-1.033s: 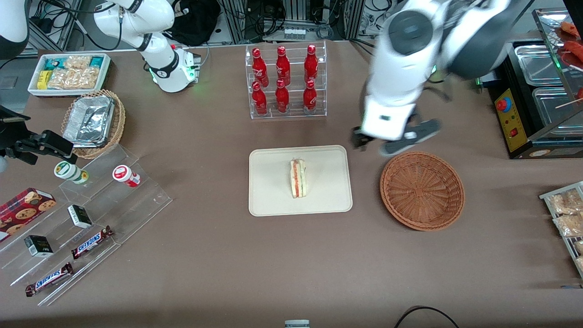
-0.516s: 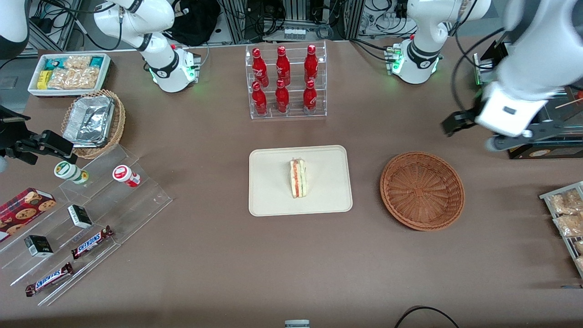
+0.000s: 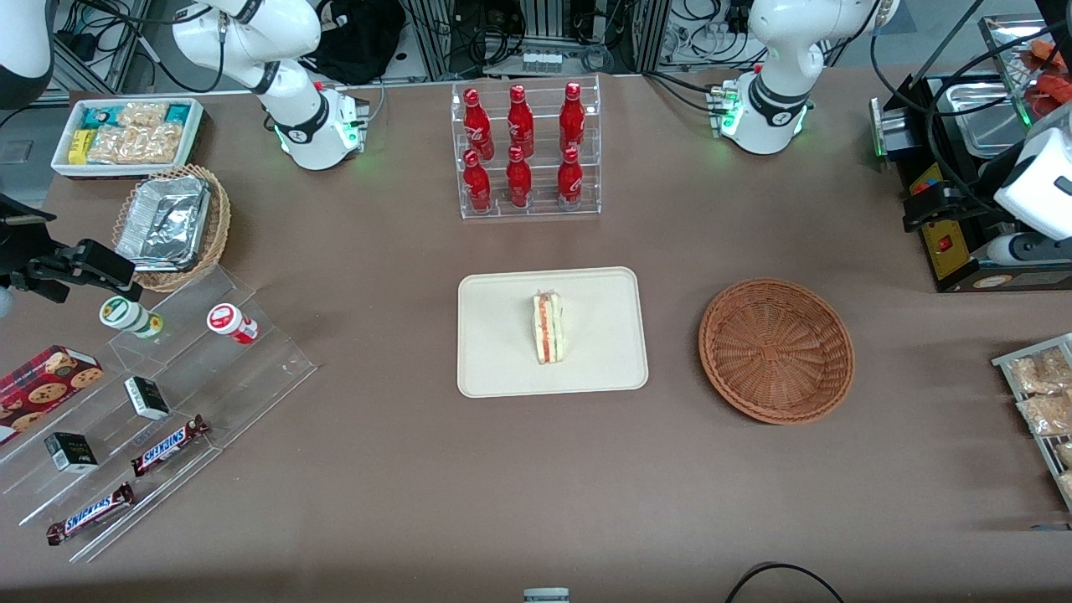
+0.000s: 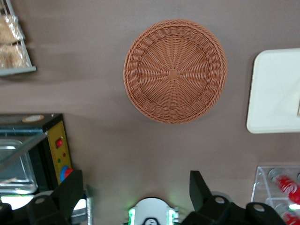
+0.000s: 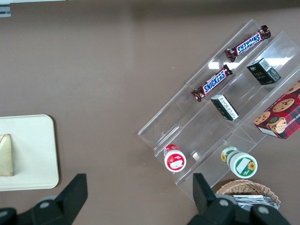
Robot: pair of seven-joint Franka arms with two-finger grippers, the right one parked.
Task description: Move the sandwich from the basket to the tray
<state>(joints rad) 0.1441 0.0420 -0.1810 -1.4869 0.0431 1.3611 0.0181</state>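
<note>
Front view: the sandwich (image 3: 549,327) lies mid-frame on the tray (image 3: 494,368); the basket (image 3: 776,349), right of centre, holds nothing. The task looks done. The claw (image 3: 938,209) hangs at the right edge, above the table (image 3: 377,469).

Left wrist view: the claw (image 4: 136,194) is spread wide, holding nothing, high over the basket (image 4: 175,71).

The front view looks steeply down from high above the table's near edge, taking in the whole tabletop. The left wrist view faces straight down from well above the basket (image 4: 175,71) — the gripper (image 4: 136,194), fingers spread, frames it — and shares the basket and a corner of the tray (image 4: 274,91) with the front view. The right wrist view, also downward, shares the tray's edge and the sandwich (image 5: 6,154)
</note>
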